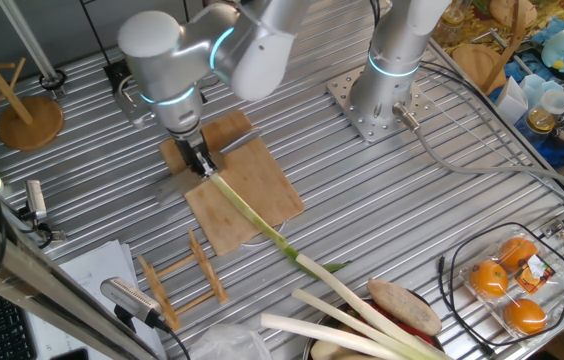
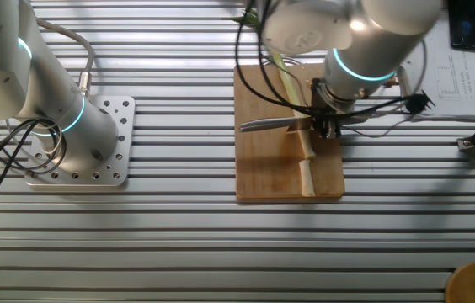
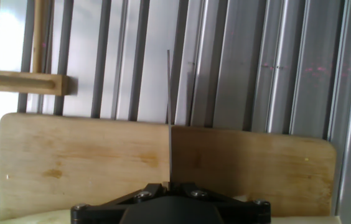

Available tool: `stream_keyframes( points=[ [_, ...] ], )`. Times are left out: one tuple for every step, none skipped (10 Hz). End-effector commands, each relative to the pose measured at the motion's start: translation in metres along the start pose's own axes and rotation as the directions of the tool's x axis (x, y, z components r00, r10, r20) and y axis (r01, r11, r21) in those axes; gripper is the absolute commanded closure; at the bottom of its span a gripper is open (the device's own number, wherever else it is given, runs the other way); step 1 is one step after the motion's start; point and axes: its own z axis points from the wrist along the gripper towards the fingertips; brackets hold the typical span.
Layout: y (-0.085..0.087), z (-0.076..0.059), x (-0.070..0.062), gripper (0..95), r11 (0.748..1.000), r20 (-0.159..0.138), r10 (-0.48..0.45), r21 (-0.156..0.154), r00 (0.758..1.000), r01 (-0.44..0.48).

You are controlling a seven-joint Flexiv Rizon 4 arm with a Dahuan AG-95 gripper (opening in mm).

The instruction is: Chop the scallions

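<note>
One long thin scallion stalk lies diagonally across the wooden cutting board, pale end on it; its green part runs off the board's edge; a short cut piece lies near the board's corner.

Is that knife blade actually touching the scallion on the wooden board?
Touching. The other fixed view shows the knife lying across the scallion on the cutting board, no gap.

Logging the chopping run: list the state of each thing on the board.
scallion: lying lengthwise across the board, one short piece cut off its pale end
knife: blade across the stalk, held by the gripper
gripper: shut on the knife blade
cutting board: flat on the table
</note>
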Motion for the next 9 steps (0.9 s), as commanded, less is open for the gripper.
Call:
stream_keyframes(
  points=[
    [-0.001, 0.023, 0.001, 95.0, 1.0, -0.002, -0.006, 0.009, 1.0, 0.006],
    [-0.001, 0.022, 0.006, 95.0, 1.0, -0.007, -0.015, 0.016, 1.0, 0.015],
    [-0.001, 0.024, 0.01, 95.0, 1.0, -0.001, -0.015, 0.015, 1.0, 0.015],
    [-0.001, 0.025, 0.014, 95.0, 1.0, 0.001, -0.019, 0.02, 1.0, 0.019],
    [-0.001, 0.025, 0.015, 95.0, 0.999, -0.004, -0.021, 0.025, 1.0, 0.021],
    [-0.001, 0.026, 0.017, 95.0, 0.999, -0.002, -0.021, 0.025, 1.0, 0.021],
    [-0.001, 0.027, 0.02, 95.0, 0.999, -0.002, -0.022, 0.026, 1.0, 0.022],
    [-0.001, 0.028, 0.024, 95.0, 0.999, -0.005, -0.024, 0.032, 1.0, 0.024],
    [-0.001, 0.028, 0.026, 95.0, 0.999, -0.003, -0.025, 0.032, 1.0, 0.026]
  ],
)
